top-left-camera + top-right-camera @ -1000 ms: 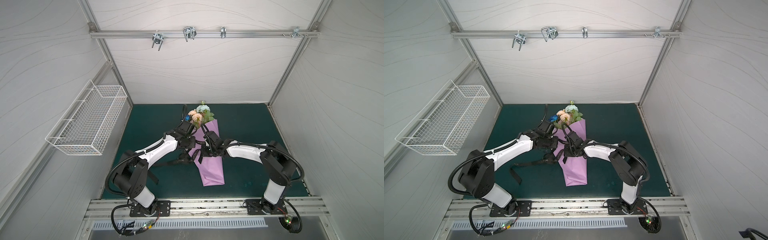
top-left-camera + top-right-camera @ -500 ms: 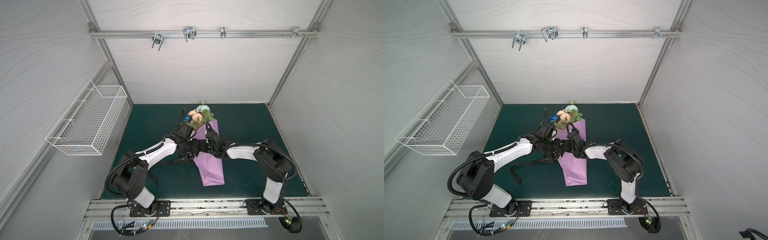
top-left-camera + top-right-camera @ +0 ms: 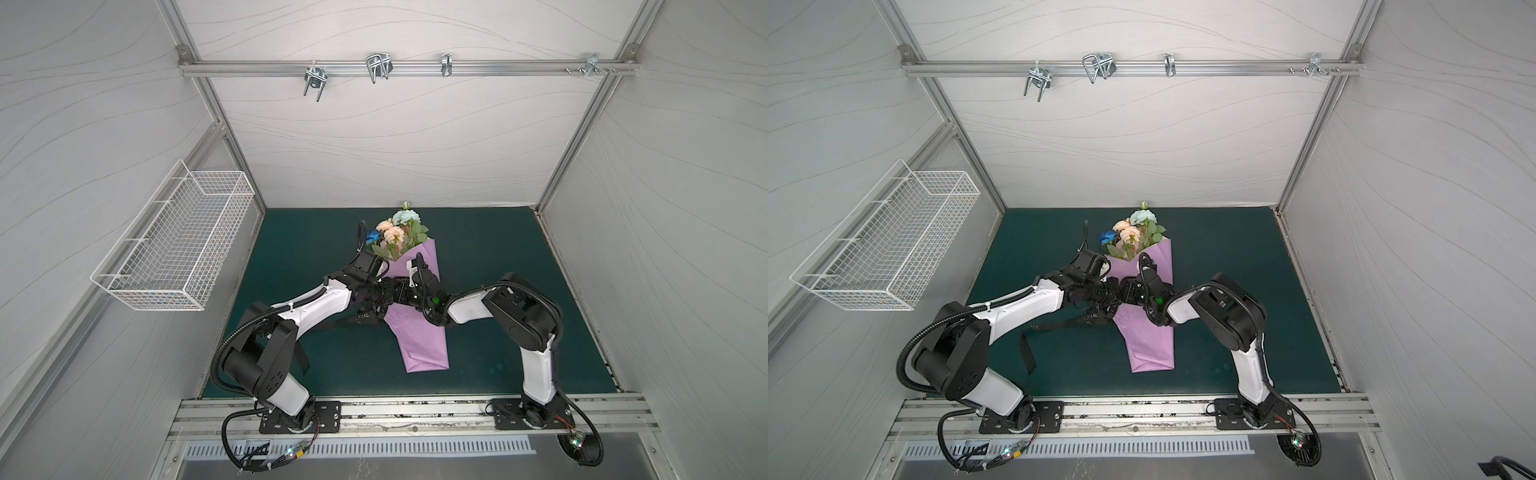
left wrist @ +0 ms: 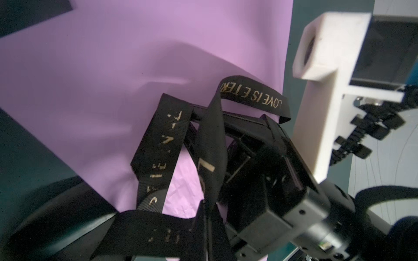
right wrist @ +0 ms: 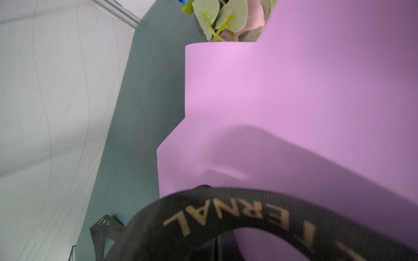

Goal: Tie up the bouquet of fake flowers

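Observation:
The bouquet of fake flowers (image 3: 397,235) (image 3: 1133,232) lies on the green mat, its stems rolled in lilac paper (image 3: 419,332) (image 3: 1148,336) (image 4: 113,67) (image 5: 294,90). Green leaves (image 5: 217,18) poke out of the wrap's mouth. A black ribbon (image 3: 361,318) (image 3: 1059,326) (image 4: 158,149) (image 5: 237,210) with gold lettering loops over the middle of the wrap. My left gripper (image 3: 390,292) (image 3: 1115,293) (image 4: 210,237) and right gripper (image 3: 409,293) (image 3: 1130,291) (image 5: 217,248) meet tip to tip there, each shut on a strand of the ribbon.
A loose ribbon tail (image 3: 1027,349) trails over the mat beside the left arm. A white wire basket (image 3: 174,249) hangs on the left wall. Metal hooks (image 3: 376,68) sit on the back rail. The right arm's white camera mount (image 4: 328,79) stands close to the left wrist.
Both grippers have moved toward each other over the wrap's middle and now almost touch. The ribbon has bunched into loops between them. The bouquet has not shifted.

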